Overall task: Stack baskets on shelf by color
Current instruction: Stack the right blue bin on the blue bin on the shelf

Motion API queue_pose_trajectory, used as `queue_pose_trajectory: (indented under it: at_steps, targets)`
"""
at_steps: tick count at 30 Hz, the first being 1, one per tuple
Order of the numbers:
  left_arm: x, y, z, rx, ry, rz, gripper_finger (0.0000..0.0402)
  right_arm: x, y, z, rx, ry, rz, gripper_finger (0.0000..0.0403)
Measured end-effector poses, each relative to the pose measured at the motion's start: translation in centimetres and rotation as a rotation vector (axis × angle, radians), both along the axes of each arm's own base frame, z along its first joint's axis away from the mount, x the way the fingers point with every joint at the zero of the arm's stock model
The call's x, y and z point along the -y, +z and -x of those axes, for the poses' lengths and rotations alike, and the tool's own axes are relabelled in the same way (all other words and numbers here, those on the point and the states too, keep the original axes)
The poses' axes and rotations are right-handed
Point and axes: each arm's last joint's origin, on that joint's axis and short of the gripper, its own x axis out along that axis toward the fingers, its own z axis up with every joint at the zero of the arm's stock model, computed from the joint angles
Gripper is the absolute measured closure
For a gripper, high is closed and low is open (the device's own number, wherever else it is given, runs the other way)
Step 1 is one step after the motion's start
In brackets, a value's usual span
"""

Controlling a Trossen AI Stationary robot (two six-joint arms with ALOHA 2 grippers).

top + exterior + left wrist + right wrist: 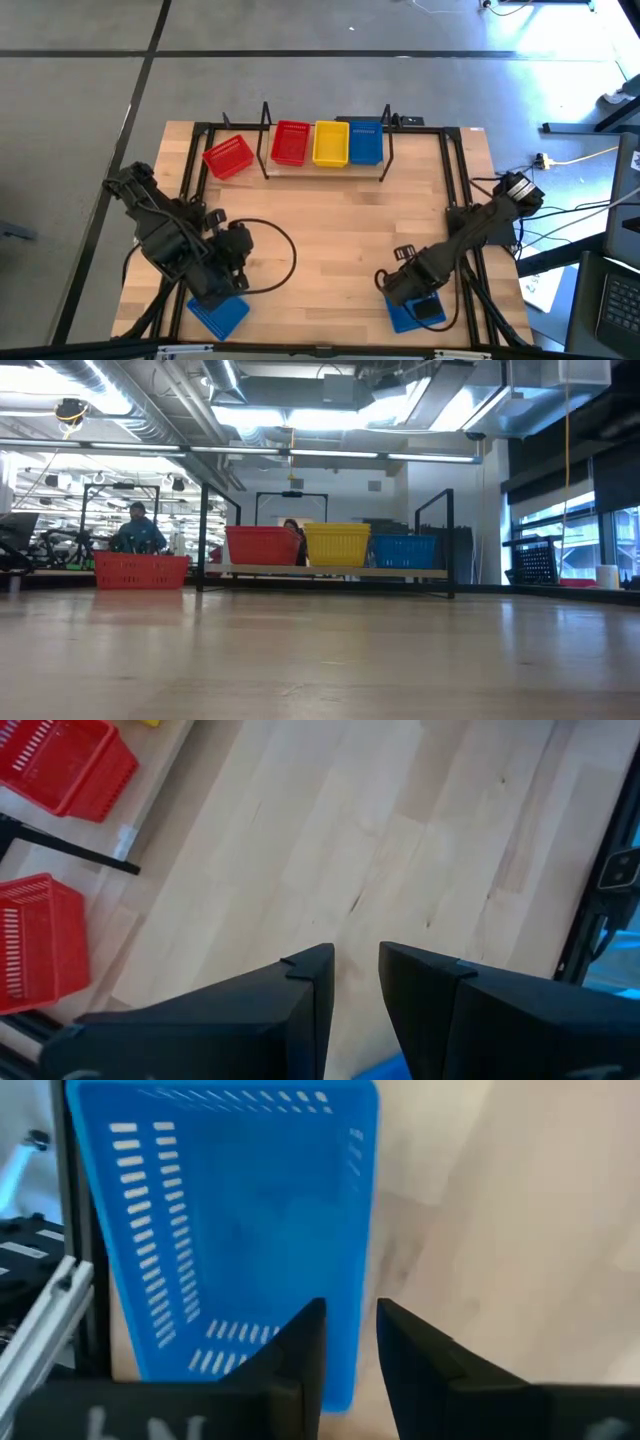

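On the narrow light-wood shelf with thin black upright rods [375, 168], at the far side of the wooden counter [330, 230], three small perforated plastic baskets sit side by side: a red one [290, 143], a yellow one [331, 143] and a blue one [366, 142], left to right. Whether any of them is already a stack cannot be told from above. A second red basket [228, 157] stands tilted on the counter just left of the shelf's left rods. Two more blue baskets lie at the near edge: one near the left corner [219, 314] and one near the right [417, 312].

The left hand [355, 970] hangs over bare counter beside the near-left blue basket, its fingers a narrow gap apart and holding nothing. The right hand [350, 1330] is poised at the long rim of the near-right blue basket, fingers likewise slightly apart, with the rim wall roughly in line with the gap; no grip is closed yet.

These baskets look light and thin-walled, stiff enough to keep their shape but likely to flex and skid on smooth wood. The best hold is probably a pinch on one upright wall near the middle of its rim, one finger inside and one outside, firm enough to stop swinging without buckling the slotted plastic.
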Motion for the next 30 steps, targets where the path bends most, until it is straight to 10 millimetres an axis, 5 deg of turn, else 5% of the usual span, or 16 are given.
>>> queue_pose_trajectory:
  at_steps: [30]
  targets:
    - [0.0, 0.0, 0.0, 0.011, 0.043, 0.028, 0.0327, 1.2, -7.1, 1.6, 0.026, -0.035, -0.046, 0.0315]
